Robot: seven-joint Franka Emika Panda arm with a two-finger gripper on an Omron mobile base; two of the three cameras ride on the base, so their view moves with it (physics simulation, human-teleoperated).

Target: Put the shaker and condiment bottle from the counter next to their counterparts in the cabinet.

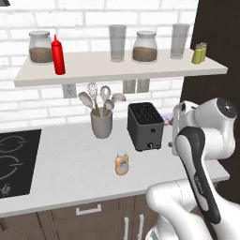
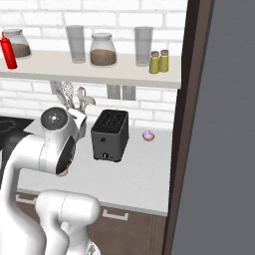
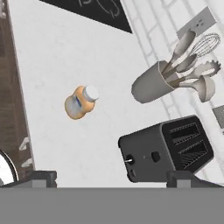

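Note:
The condiment bottle, squat and orange-tan with a pale cap, stands alone on the counter in front of the toaster. In the hand view the condiment bottle lies up and left of my gripper, well apart from it. The gripper's jaws are wide open with nothing between the fingertips. On the cabinet shelf, two alike olive-yellow shakers stand side by side at the right end, and I cannot tell which is the task's shaker. The red squeeze bottle stands near the left end.
A black toaster and a grey utensil holder stand at the back of the counter. The black hob lies at the left. Jars and glasses line the shelf. A dark tall panel bounds the right side.

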